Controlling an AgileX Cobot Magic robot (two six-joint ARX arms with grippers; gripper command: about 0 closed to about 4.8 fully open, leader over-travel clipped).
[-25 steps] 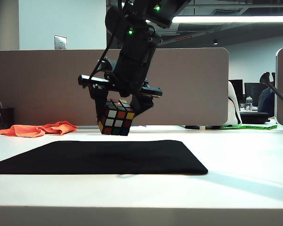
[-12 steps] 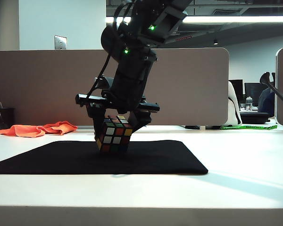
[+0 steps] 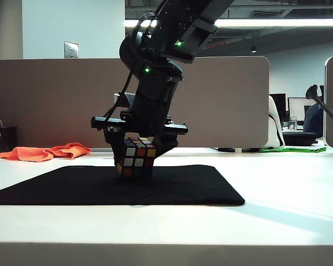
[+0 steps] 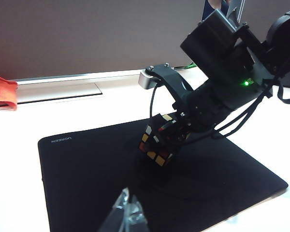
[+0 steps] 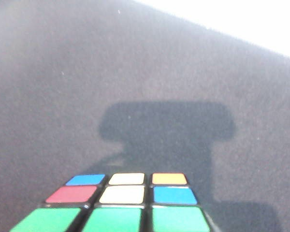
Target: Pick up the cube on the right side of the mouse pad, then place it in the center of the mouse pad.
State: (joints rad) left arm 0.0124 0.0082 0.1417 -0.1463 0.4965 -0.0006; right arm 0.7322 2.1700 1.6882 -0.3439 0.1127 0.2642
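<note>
Ceiling strip lights (image 3: 277, 22) glow bright at the top of the exterior view, and the white table (image 3: 288, 210) below is washed nearly blank by glare. The arm stands dark against the lit partition, and a soft shadow falls from the mouse pad (image 3: 172, 188) across the table to its right. In the right wrist view the pad looks grey and grainy, with a clear blocky shadow; the cube (image 5: 123, 203) close to the lens is soft.

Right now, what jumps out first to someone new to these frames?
The right gripper, low over the middle of the black mouse pad, is shut on the tilted, colourful cube. The left gripper is held shut, well above the table. An orange cloth lies behind the pad, far left.
</note>
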